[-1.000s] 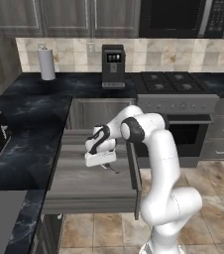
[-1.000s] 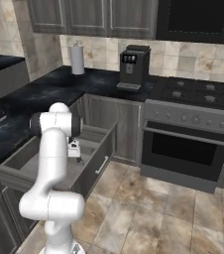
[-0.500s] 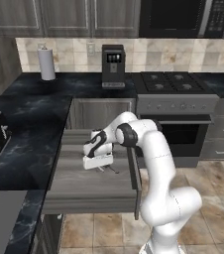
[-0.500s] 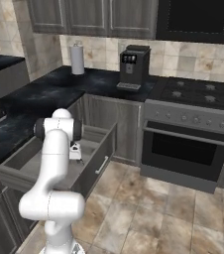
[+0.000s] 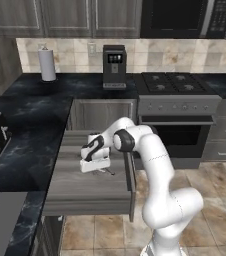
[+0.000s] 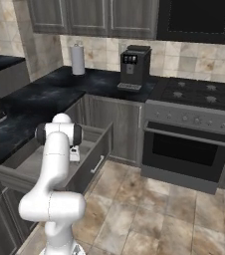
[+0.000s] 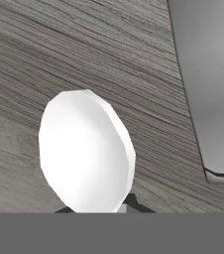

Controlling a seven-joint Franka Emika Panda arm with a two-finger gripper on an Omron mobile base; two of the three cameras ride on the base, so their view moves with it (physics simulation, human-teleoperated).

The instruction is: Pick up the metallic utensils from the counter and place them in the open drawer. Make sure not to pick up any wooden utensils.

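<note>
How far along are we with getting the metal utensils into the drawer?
Nothing can be seen lying in the open drawer yet. In hand: the tool is shut on the silver spoon, low over the drawer's grey floor; the hand view shows its round white head close above the wood grain. Left: let go of the spoon, then fetch the orange utensil. I cannot make that one out on the counter from here.

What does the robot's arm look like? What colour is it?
The arm is smooth, shiny white, built of fat rounded tube pieces, with dark grey rings at the joints, like the round cap by its wrist. The hand is a white block, and the gripper has small dark fingers. No cables or markings show.
</note>
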